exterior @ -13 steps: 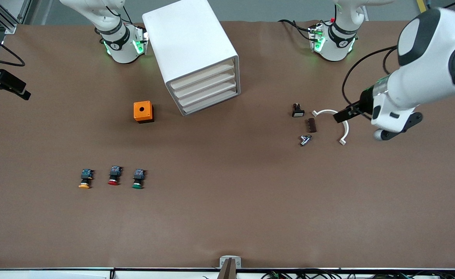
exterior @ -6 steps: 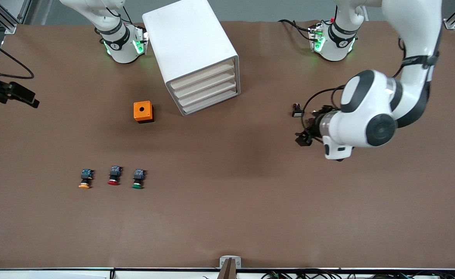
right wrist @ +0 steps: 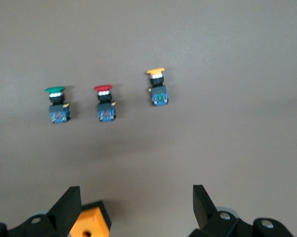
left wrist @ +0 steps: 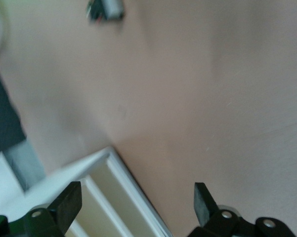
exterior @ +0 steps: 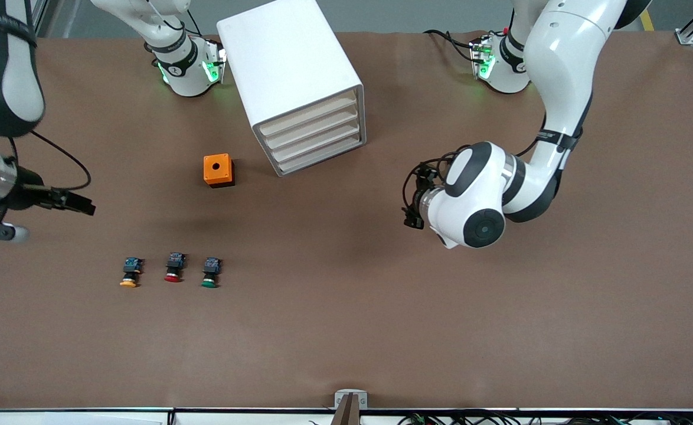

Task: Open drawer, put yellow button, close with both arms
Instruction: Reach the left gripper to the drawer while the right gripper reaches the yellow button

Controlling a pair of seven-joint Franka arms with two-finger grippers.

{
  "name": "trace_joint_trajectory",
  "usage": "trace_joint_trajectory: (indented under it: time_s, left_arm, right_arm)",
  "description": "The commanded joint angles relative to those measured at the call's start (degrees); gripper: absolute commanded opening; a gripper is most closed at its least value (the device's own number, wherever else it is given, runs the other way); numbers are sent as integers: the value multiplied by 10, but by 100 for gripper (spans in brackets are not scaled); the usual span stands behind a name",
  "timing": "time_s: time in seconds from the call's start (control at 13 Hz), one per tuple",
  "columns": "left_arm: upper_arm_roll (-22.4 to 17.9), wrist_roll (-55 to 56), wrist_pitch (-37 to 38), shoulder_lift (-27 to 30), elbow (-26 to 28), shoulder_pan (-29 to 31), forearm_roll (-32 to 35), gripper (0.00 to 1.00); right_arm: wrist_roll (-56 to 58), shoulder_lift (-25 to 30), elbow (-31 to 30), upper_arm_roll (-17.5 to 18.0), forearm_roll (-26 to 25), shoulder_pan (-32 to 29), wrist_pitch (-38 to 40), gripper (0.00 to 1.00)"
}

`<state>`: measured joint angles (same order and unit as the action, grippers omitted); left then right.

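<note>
So nearest the front camera on the brown worktop (exterior: 346,330) you've got three little push-buttons lined up in a row: the yellow button (exterior: 129,273) sits at the right arm's end of that row, then the red button (exterior: 173,267) in the middle, then the green button (exterior: 210,273) closest to the table's centre, none of them touching each other. All three lie on their sides with the caps pointing toward the front camera. The right gripper (exterior: 87,208) hangs in the air over bare worktop at the right arm's end of the table, and in the right wrist view its fingers (right wrist: 69,205) are clearly spread wide with nothing between them, looking down at the same yellow button (right wrist: 157,88) and its two neighbours. A bit farther from the camera than the buttons is the orange cube (exterior: 218,170) with a hole in its top, sitting just beside the white cabinet (exterior: 290,77). All four drawers look pushed in, including the top drawer (exterior: 308,114), whose cream front sits level with the others. The left gripper (exterior: 412,203) is up over open worktop toward the left arm's end, well apart from the cabinet, and the left wrist view shows its fingers (left wrist: 69,202) spread apart too, holding nothing, with the cabinet's corner showing between them.
</note>
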<state>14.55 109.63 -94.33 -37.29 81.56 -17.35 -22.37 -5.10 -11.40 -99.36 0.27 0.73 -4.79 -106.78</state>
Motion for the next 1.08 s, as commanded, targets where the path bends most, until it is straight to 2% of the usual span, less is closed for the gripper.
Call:
trace_joint_trajectory:
  time_s: [0.0,0.23,0.54,0.69,1.0]
  left_arm:
    - [-2,76,6,-13,-13,1,-79,100]
    - [-2,106,6,-19,-12,1,-158,100]
    - [-2,159,11,-37,-11,0,-210,98]
    - [-2,203,11,-52,-11,0,-252,95]
    - [-2,240,11,-69,-11,-23,-327,93]
  right_arm:
    - [-1,-34,-39,10,-5,-11,-86,100]
    - [-2,-99,-44,10,-5,-11,-161,100]
    - [-1,-168,-47,9,-5,-14,-239,100]
    - [7,-195,-58,9,-6,-21,-286,100]
    - [35,-228,-62,9,-11,-40,-316,100]
